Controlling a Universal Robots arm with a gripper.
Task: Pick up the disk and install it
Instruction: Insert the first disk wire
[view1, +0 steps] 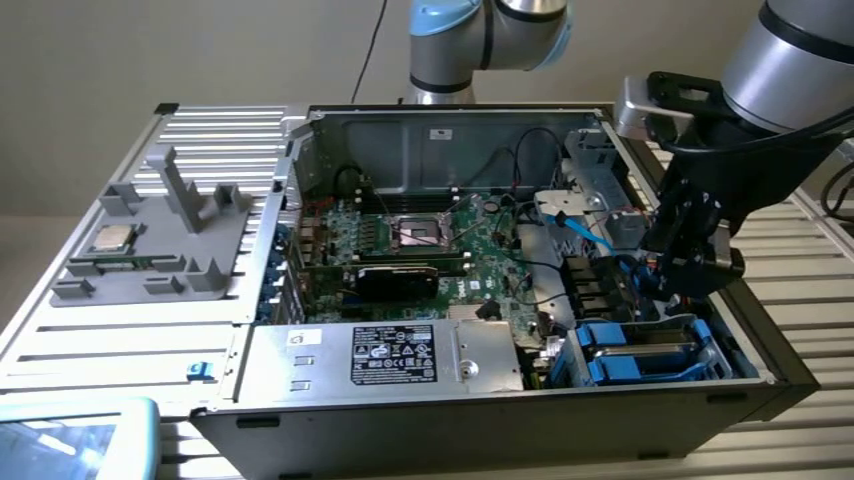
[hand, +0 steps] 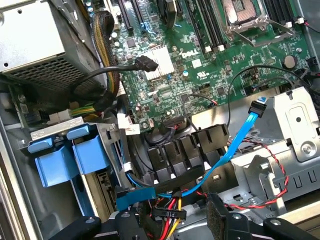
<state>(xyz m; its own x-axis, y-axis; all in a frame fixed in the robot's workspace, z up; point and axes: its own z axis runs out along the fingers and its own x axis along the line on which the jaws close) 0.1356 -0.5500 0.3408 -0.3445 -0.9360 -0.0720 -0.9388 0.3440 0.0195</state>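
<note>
worktop (view1: 801, 450): pale slatted metal
wall (view1: 160, 50): plain beige, bare, behind the worktop's far edge
light: soft, even

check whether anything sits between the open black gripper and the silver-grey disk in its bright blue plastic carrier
Nothing solid visible. The gripper hangs open off to one side of the disk; a thin blue cable and red, yellow and black wires run beside its fingers, near the path.

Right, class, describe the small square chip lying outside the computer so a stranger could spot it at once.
Find the open computer case, then the grey plastic holder beside it on the exterior view's left. The chip lies toward that same side of the holder. Unlike the dull grey posts around it, it is a flat square with a shiny silver top.
</note>
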